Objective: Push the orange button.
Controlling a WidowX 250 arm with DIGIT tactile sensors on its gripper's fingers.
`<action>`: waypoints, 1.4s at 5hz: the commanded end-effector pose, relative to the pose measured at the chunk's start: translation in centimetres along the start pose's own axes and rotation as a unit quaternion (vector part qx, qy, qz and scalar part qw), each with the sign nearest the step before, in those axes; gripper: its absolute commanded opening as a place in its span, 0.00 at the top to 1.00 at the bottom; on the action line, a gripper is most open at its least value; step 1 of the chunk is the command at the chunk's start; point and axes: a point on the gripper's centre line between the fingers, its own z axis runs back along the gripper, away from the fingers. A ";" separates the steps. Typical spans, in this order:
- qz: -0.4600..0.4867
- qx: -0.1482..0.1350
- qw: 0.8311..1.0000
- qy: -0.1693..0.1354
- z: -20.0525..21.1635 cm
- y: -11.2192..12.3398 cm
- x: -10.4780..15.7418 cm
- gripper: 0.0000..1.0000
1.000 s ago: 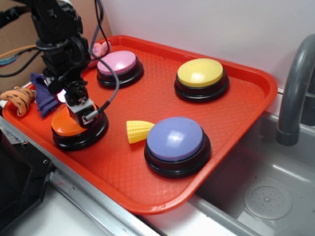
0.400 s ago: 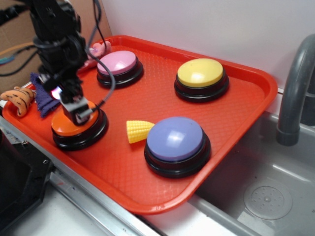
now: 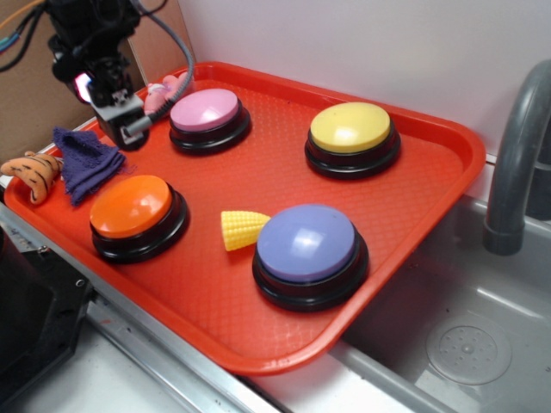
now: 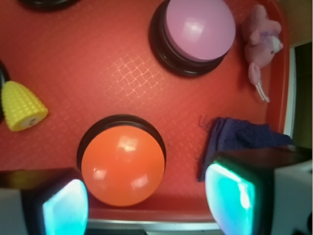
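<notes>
The orange button [image 3: 133, 206], a glossy orange dome on a black base, sits at the front left of the red tray [image 3: 258, 172]. In the wrist view the button [image 4: 122, 166] lies below and between my two pads. My gripper [image 3: 125, 127] hangs in the air above the button, well clear of it. In the wrist view the gripper [image 4: 146, 200] is open and empty, its pads [image 4: 66, 205] wide apart.
The tray also holds a pink button [image 3: 205, 110], a yellow button [image 3: 350, 127], a purple button [image 3: 306, 243] and a yellow corn toy [image 3: 243, 229]. A blue cloth [image 3: 84, 159] and pink plush [image 3: 164, 90] lie at its left. A faucet [image 3: 516, 155] stands right.
My gripper was down on the orange button's dome. It has lifted off and moved almost straight up. The button is uncovered.
</notes>
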 end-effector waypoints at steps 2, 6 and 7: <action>0.029 -0.025 0.999 0.033 5.1 1.2 -0.3 0.00; 0.065 -0.022 0.998 -0.002 7.8 1.7 -1.0 0.00; 0.068 -0.027 0.997 -0.019 7.9 2.0 -1.1 0.00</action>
